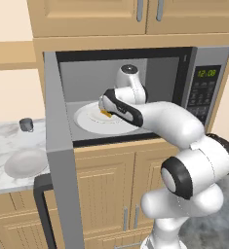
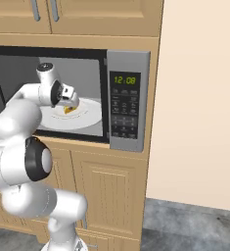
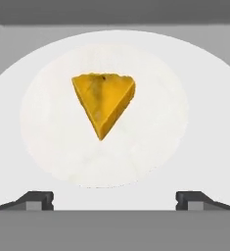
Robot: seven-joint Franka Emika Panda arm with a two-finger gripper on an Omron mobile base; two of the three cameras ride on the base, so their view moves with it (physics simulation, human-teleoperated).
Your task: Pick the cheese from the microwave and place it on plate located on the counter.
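Gripper [image 3: 114,200] fingers spread wide, hovering inside the microwave [image 1: 203,97] above the cheese [image 3: 104,102], which lies on the smaller, inner dish; I've lined them up to straddle it. Contact looks unlikely, though the base views are cramped. My target plate [image 1: 26,163] waits on the counter [image 1: 1,136].

- In your left base view the arm covers most of the cheese [image 1: 105,114] inside the microwave [image 1: 203,92]; only an orange sliver peeks out.
- Left of the microwave, that small dark cup [image 1: 26,124] is too tiny for detail.
- The keypad labels blur.
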